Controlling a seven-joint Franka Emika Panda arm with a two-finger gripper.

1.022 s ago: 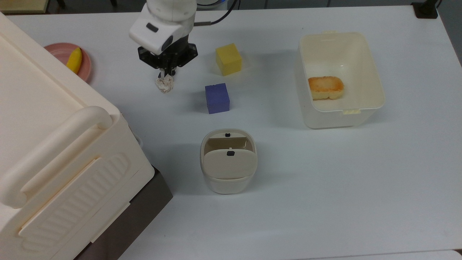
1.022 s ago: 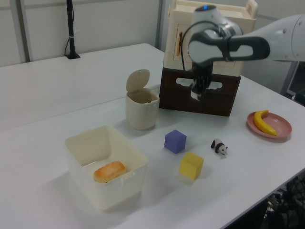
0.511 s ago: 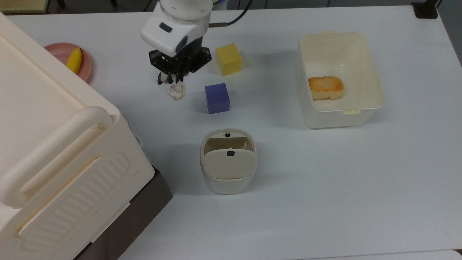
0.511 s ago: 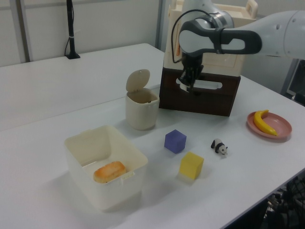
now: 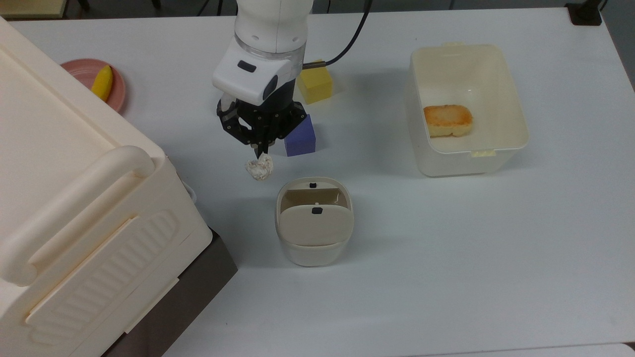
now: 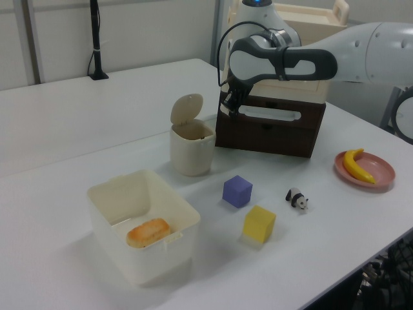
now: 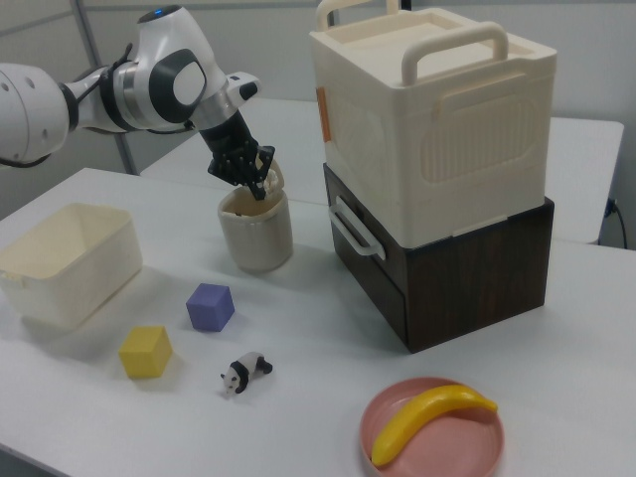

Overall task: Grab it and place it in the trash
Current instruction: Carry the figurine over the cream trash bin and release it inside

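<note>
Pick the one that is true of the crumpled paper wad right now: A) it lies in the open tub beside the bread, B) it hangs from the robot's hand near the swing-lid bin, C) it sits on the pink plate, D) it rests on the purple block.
B: the paper wad hangs from the hand, just short of the swing-lid bin.

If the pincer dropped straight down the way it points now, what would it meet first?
Probably the bare table, beside the trash bin: in the top view the pincer, shut on the paper wad, hangs short of the bin's opening. Depth is uncertain.
</note>
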